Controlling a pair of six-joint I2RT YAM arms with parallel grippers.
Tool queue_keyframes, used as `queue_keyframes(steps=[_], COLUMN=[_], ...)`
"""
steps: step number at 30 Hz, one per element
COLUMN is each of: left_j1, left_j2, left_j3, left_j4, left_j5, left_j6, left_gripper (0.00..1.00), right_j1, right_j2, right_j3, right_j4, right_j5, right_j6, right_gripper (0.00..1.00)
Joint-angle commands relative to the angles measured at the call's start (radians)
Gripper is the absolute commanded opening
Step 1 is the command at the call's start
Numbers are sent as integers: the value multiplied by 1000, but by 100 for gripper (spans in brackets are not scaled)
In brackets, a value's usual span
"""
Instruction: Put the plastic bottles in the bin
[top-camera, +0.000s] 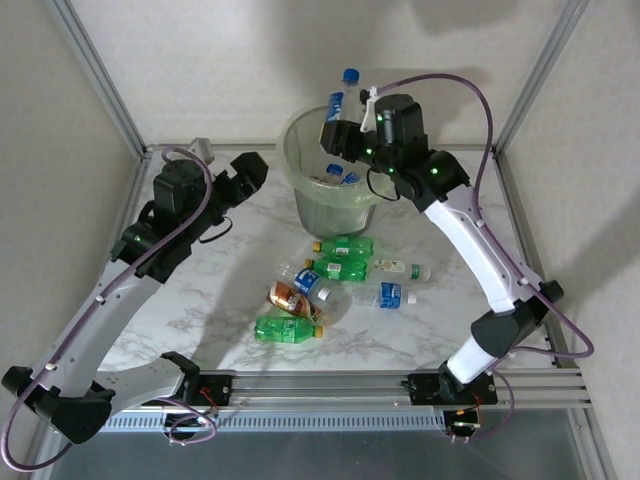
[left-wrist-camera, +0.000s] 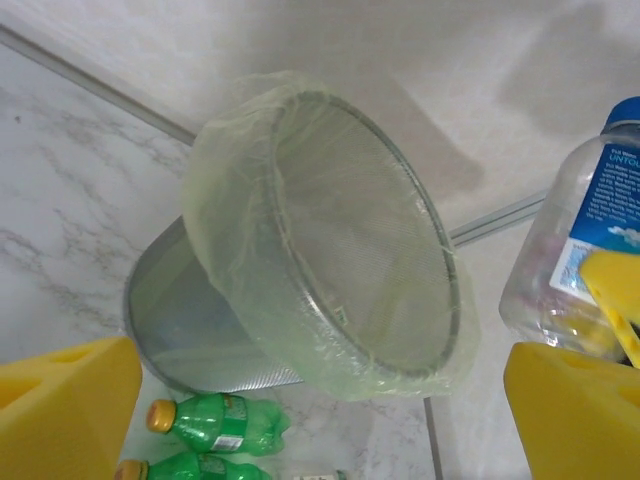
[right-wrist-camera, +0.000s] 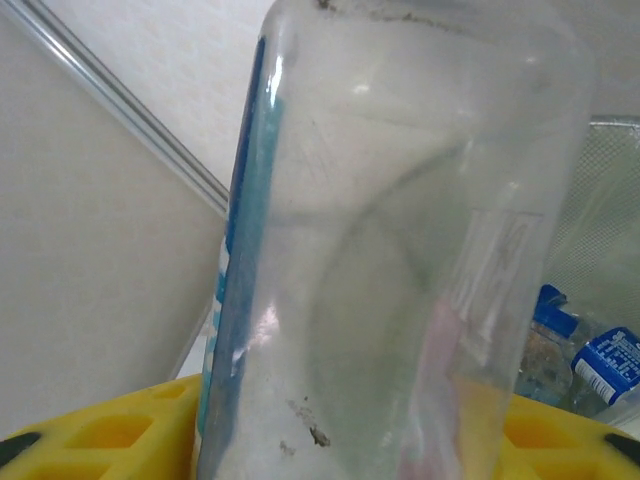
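Observation:
My right gripper (top-camera: 347, 133) is shut on a clear plastic bottle (top-camera: 339, 100) with a blue cap and blue label, held upright over the bin's (top-camera: 300, 160) far rim. In the right wrist view that bottle (right-wrist-camera: 400, 250) stands between the yellow fingers (right-wrist-camera: 100, 435). The bin is a grey pail with a pale green liner (left-wrist-camera: 250, 260), and bottles with blue labels (top-camera: 336, 175) lie inside it. My left gripper (top-camera: 250, 168) hangs open just left of the bin, nothing between its fingers (left-wrist-camera: 60, 410). Green bottles (top-camera: 340, 246), an orange-labelled one (top-camera: 290, 297) and clear ones (top-camera: 386, 295) lie on the table in front of the bin.
The marble tabletop (top-camera: 220, 290) is open to the left of the loose bottles. Metal frame posts (top-camera: 100, 80) rise at the back corners, and a rail (top-camera: 330, 385) runs along the near edge between the arm bases.

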Motion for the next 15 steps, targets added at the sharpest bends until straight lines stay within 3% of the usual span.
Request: queue_keyframes(steps=[1, 12, 15], left_j1=[12, 30, 32], left_j2=[-32, -77, -73], left_j3=[-42, -176, -187], left_j4=[-20, 0, 13], left_j5=[-22, 10, 23], left_j6=[-10, -29, -32], left_gripper=[93, 91, 90], right_j1=[-21, -57, -60], right_j2=[59, 251, 313], right_j3=[42, 141, 200], right_j4=[64, 81, 51], right_j5=[8, -4, -16], right_j6=[24, 53, 62], right_gripper=[55, 56, 65])
